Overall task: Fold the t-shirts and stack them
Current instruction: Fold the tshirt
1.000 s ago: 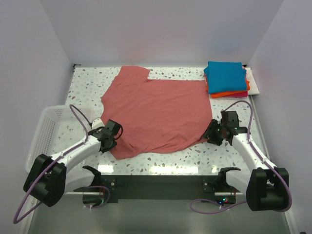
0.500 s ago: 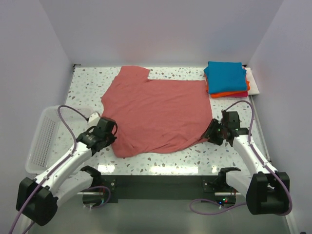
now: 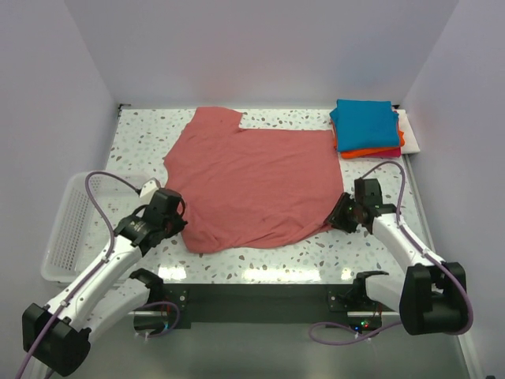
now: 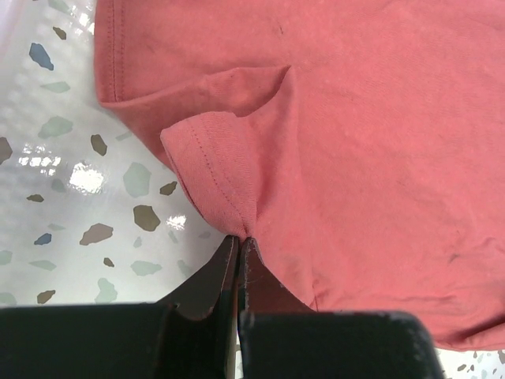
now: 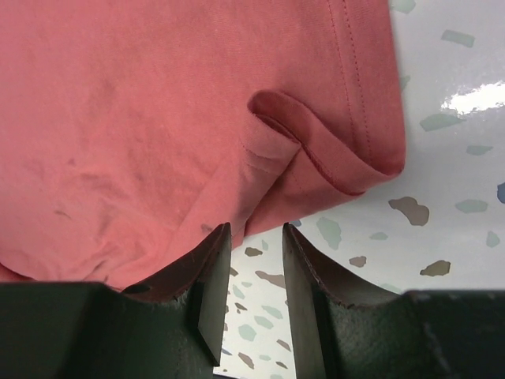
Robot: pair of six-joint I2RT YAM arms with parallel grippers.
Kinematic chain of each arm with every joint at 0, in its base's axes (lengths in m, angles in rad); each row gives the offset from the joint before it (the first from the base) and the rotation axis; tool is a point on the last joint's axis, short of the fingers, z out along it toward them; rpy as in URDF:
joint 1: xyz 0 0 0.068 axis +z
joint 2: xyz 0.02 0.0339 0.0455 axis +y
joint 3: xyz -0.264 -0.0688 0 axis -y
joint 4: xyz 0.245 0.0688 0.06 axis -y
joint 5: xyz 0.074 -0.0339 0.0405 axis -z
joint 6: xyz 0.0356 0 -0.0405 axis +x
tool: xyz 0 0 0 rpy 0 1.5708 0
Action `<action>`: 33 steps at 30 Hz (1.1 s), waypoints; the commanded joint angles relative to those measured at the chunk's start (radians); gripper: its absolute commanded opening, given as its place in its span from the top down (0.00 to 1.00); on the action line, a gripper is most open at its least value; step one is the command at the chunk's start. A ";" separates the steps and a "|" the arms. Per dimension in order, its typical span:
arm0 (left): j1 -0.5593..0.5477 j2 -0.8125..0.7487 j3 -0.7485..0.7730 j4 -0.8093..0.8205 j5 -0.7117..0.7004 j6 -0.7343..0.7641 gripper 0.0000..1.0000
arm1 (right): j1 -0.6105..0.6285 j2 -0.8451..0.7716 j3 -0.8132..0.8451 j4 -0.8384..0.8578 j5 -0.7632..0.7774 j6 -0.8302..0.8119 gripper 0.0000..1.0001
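Pinches, with left gripper (image 4: 238, 243) fully closed, a puckered hem fold at near-left corner of red shirt (image 3: 252, 181). Straddles shirt's near-right hem edge with right gripper (image 5: 254, 237), jaws part open. Lies spread flat, faintly creased. Leaves bare table (image 3: 138, 138) along shirt's sides; folded stack (image 3: 364, 126) by its far-right corner.
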 commanded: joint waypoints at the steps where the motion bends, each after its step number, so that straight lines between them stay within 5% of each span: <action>1: -0.005 -0.018 0.036 -0.022 0.009 0.025 1.00 | 0.016 0.031 0.007 0.078 0.045 0.036 0.64; 10: -0.005 -0.029 0.072 -0.054 0.012 0.040 1.00 | 0.031 0.074 -0.024 0.155 0.077 0.072 0.65; 14: -0.005 -0.043 0.084 -0.071 0.012 0.043 1.00 | 0.034 0.089 -0.030 0.161 0.088 0.073 0.76; 17: -0.005 -0.058 0.090 -0.088 0.019 0.039 1.00 | 0.034 0.066 -0.031 0.144 0.091 0.075 0.92; 19: -0.005 -0.075 0.092 -0.099 0.027 0.031 1.00 | 0.034 0.017 -0.030 0.108 0.102 0.072 1.00; 33: -0.004 -0.256 0.101 -0.257 0.065 -0.142 1.00 | 0.034 -0.418 -0.048 -0.325 0.039 0.069 1.00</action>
